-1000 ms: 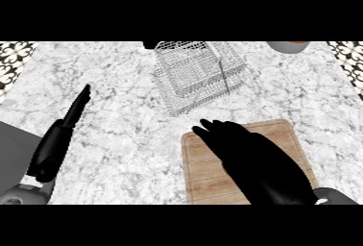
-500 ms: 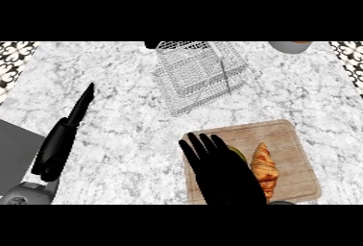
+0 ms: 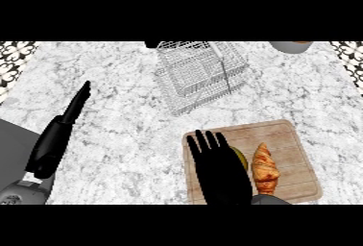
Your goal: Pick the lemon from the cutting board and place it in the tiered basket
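A wooden cutting board (image 3: 291, 139) lies at the lower right of the marble counter. My right hand (image 3: 221, 173) lies over the board's left part with fingers straight, open. A sliver of the yellow-green lemon (image 3: 241, 157) shows at the hand's right edge; the rest is hidden under the palm. A croissant (image 3: 264, 163) lies on the board just right of the lemon. The wire tiered basket (image 3: 202, 74) stands at the back centre. My left hand (image 3: 60, 132) rests at the left with fingers straight, pointing away.
A grey cup or bowl (image 3: 291, 46) shows at the back right edge. Patterned floor tiles (image 3: 14, 62) show past the counter at both back corners. Bare marble lies between the board and the basket.
My right hand has pulled back toward me and to the left across the board, uncovering the croissant and a bit of the lemon. The left hand has not moved.
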Controlling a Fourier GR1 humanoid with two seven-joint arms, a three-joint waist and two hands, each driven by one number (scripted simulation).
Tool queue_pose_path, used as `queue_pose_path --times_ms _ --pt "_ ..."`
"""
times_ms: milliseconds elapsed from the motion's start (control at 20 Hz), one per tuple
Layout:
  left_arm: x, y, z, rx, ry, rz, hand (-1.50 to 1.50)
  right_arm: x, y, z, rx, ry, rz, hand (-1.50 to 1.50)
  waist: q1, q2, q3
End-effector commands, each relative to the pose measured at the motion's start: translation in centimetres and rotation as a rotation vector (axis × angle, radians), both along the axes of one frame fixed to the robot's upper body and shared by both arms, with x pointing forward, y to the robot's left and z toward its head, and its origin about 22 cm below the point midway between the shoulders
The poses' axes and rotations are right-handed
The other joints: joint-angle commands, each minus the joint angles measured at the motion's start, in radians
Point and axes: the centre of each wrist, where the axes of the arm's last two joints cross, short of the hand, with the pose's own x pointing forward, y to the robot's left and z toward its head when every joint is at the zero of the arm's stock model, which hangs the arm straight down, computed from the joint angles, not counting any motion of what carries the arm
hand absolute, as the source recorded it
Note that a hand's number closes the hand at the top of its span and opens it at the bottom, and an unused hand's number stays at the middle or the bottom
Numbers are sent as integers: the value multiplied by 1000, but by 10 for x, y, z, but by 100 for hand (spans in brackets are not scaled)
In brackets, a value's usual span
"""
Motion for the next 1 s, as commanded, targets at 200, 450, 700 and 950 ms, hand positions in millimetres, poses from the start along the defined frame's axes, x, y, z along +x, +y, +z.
queue_pose_path --times_ms 200,450,700,950 --pt "3 -19 -4 4 5 11 0 2 -13 -12 -199 75 -87 -150 -7 2 0" --pt "-4 -2 -2 -3 -1 7 0 3 -9 -7 -210 57 -131 -150 1 1 0" --pt "3 2 -2 -5 1 20 0 0 -38 -19 -170 -57 -155 -150 -3 2 1" --pt "-4 1 2 -1 -3 -3 0 17 -50 -2 -140 -67 -195 -150 2 2 1"
